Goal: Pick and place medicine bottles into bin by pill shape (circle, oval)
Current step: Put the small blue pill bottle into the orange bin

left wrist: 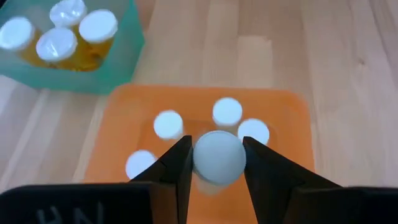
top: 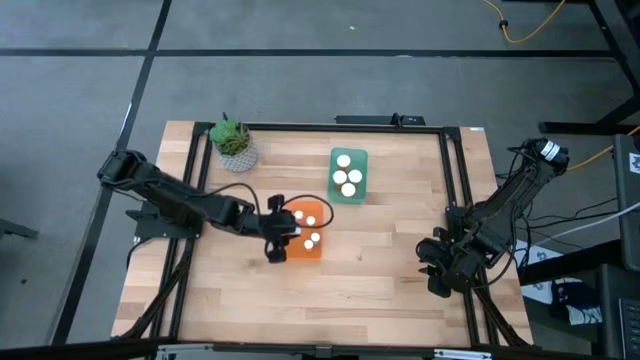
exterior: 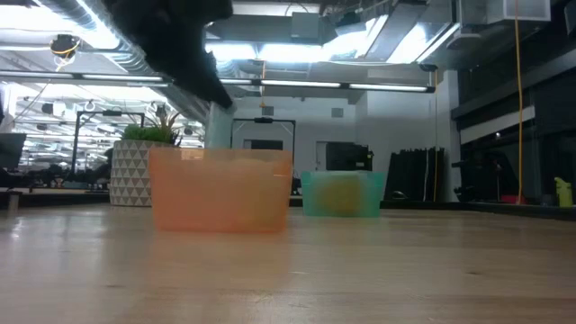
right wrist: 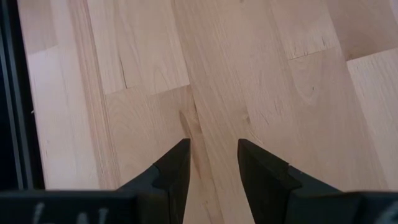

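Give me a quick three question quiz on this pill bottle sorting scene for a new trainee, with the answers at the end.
1. True or false: the left end effector holds a medicine bottle above the orange bin.
2. How many white-capped bottles stand in the green bin? A) two B) four C) six
3. Fill in: the right end effector is over bare ____, holding nothing.

Key:
1. True. Its fingers clamp the bottle's white cap.
2. B. Four caps show in the left wrist view.
3. Table. It waits near the table's right edge.
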Motion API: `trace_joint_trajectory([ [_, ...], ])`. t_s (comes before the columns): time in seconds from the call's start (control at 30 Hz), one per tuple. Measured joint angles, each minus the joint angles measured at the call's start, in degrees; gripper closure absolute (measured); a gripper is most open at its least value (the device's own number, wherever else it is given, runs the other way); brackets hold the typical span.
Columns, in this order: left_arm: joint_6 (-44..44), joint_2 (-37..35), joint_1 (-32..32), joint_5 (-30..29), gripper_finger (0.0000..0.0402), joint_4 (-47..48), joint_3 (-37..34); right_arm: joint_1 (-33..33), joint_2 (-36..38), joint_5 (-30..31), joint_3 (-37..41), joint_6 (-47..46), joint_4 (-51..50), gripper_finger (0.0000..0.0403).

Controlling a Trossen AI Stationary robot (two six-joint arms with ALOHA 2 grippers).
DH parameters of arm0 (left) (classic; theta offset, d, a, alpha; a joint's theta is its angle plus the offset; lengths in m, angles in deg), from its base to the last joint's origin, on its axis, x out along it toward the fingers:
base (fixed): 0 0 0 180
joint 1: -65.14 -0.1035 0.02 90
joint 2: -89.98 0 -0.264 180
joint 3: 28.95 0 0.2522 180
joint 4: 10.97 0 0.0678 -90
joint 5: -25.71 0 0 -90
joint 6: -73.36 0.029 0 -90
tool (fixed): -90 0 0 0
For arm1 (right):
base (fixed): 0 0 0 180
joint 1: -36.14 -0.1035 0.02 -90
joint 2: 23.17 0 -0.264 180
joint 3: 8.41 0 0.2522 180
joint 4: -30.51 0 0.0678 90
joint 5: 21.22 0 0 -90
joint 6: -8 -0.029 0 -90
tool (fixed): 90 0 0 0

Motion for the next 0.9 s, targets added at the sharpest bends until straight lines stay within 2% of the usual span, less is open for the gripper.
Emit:
trace_joint_trajectory([
  [0.33, -2.8, 0.0, 0.5, -3.0, 0.0288, -15.6, -11.0, 0.0, 0.0, 0.0, 0.0, 0.0, 0.0, 0.0268],
  [0.7, -8.6, 0.0, -0.3, -1.9, 0.0288, -16.2, -13.4, 0.0, 0.0, 0.0, 0.0, 0.0, 0.0, 0.0268],
  [0.9, -8.9, 0.0, -0.3, -1.9, 0.0288, -18.3, -14.3, 0.0, 0.0, 0.0, 0.0, 0.0, 0.0, 0.0268],
])
